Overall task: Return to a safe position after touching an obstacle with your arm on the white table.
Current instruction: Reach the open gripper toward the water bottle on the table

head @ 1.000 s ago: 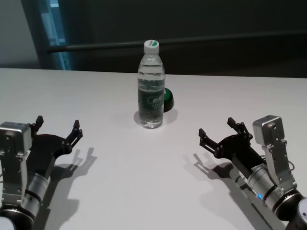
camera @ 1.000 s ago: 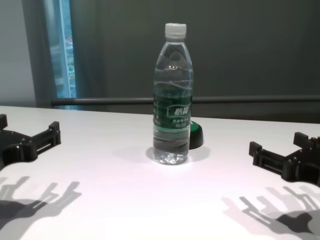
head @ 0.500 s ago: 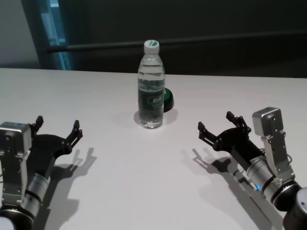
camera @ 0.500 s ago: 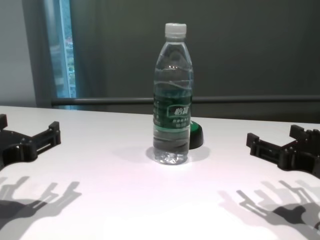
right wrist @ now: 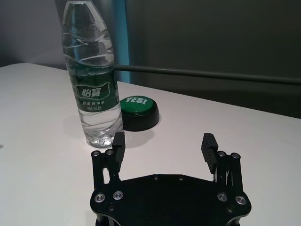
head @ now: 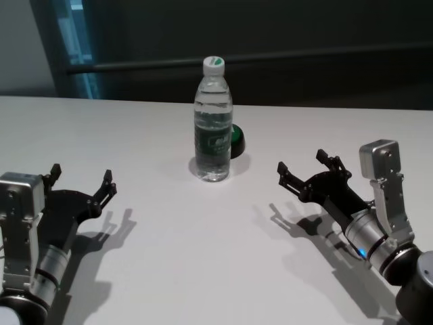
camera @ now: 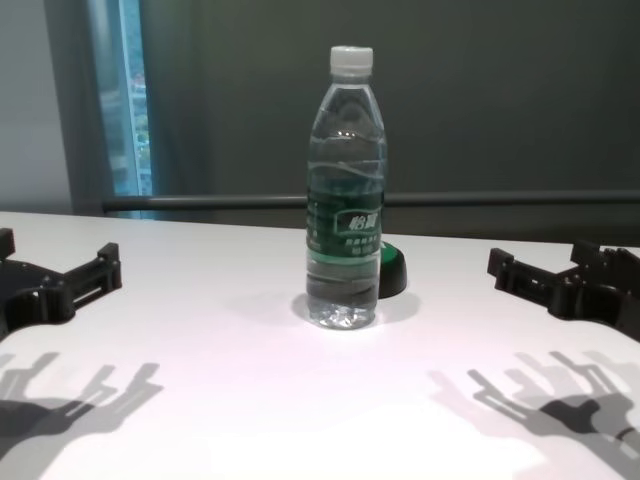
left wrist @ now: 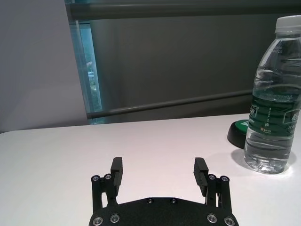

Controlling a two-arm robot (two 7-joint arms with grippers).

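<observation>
Tall clear plastic water bottle (head: 214,122) upright mid white table (head: 169,271) | my right gripper (head: 304,167) hovered apart from it, jaws apart | my left gripper (head: 81,179) near left edge, jaws apart

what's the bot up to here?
Nothing is held. The water bottle stands upright mid-table on the white table, with a green button just behind it. The right hand hovers open above the table to the bottle's right, apart from it. The left hand hovers open, low on the left. No contact is visible.
</observation>
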